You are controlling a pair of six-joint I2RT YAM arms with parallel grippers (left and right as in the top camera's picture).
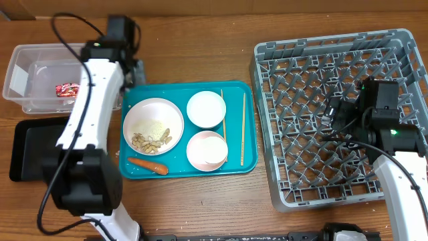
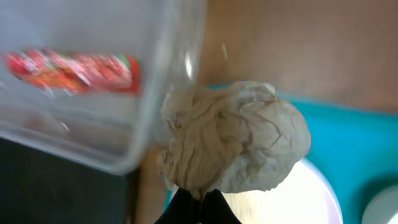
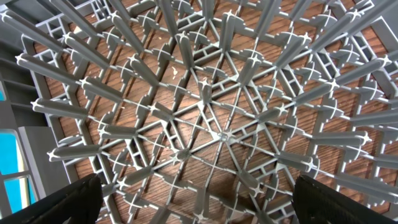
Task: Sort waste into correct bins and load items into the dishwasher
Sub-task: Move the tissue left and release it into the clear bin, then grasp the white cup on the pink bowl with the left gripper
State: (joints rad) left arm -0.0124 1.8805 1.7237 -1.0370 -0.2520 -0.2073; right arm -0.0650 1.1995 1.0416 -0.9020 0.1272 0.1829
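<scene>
My left gripper point(image 2: 199, 204) is shut on the crumpled beige-grey paper ball point(image 2: 236, 137), held between the clear tub point(image 2: 168, 93) and the teal tray; it also shows in the overhead view point(image 1: 136, 72). The red wrapper point(image 1: 67, 89) lies in the clear tub point(image 1: 20, 100). The black tray point(image 1: 30, 157) sits in front of the tub. The white plate point(image 1: 152, 110) holds rice and brownish bits. Two bowls point(image 1: 206, 108) point(image 1: 207, 150), chopsticks point(image 1: 243, 127) and the carrot point(image 1: 148, 165) lie on the teal tray. My right gripper point(image 3: 205, 202) is open and empty over the grey rack point(image 1: 341, 167). The cup is out of view.
The teal serving tray point(image 1: 177, 167) sits mid-table between the bins and the rack. The rack's upright pegs point(image 3: 217, 134) stand just under my right gripper. Bare wooden table runs along the back and front edges.
</scene>
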